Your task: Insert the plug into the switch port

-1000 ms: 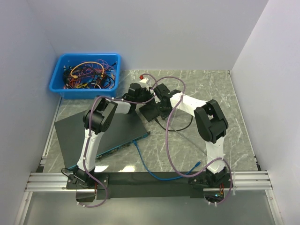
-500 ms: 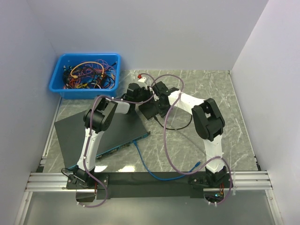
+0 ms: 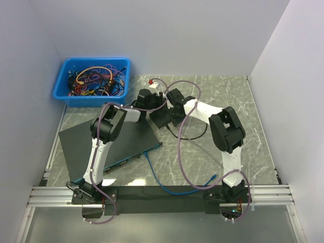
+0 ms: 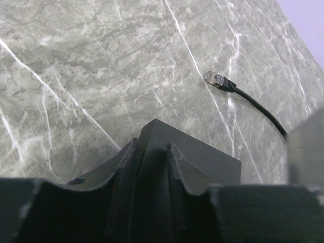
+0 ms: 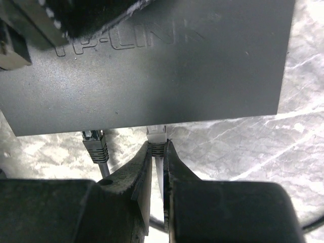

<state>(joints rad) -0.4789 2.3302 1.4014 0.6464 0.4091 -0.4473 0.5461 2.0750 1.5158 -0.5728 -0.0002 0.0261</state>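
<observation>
At worktop (image 3: 228,96) centre, we have the switch (image 3: 163,119) pinned. Left jaws clamp its corner, probably so it can't slide under the push. Right jaws are clamped on the plug (image 5: 156,133), nose at 12 o'clock and touching the switch's port face; we can't tell how deep it sits. A grey plug (image 5: 93,142) sits at its 9 o'clock. A black plug (image 4: 217,80) lies loose, well apart.

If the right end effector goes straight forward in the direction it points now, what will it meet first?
The switch. The right end effector, shut on the plug, points at its near edge, and the plug tip seems to reach that edge, though depth is unclear.
</observation>
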